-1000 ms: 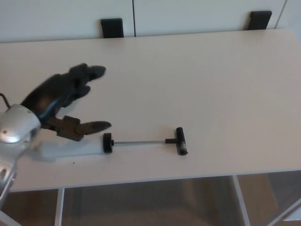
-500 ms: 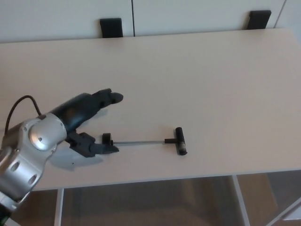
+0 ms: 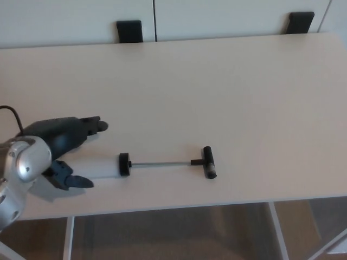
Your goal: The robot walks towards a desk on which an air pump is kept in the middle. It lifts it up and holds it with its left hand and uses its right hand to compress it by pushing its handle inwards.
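The air pump lies flat near the front of the pale desk (image 3: pixel 227 92). Its white barrel (image 3: pixel 102 167) points left and ends in a black cap (image 3: pixel 124 163). A thin rod (image 3: pixel 160 163) is drawn out to the right, up to the black T-handle (image 3: pixel 209 162). My left hand (image 3: pixel 68 149) sits at the barrel's left end. Its fingers (image 3: pixel 87 128) reach over the far side and its thumb (image 3: pixel 73 181) lies on the near side. The hand is spread and not clamped on the barrel, whose left end it hides. My right hand does not show.
Two black blocks (image 3: pixel 129 31) (image 3: pixel 299 22) stand at the desk's far edge against white panels. The desk's front edge runs just below the pump, with a white leg (image 3: pixel 276 227) and brown floor under it.
My left hand has drawn back to the left, from over the black cap to the barrel's left end. The barrel now shows. The pump has stayed where it was.
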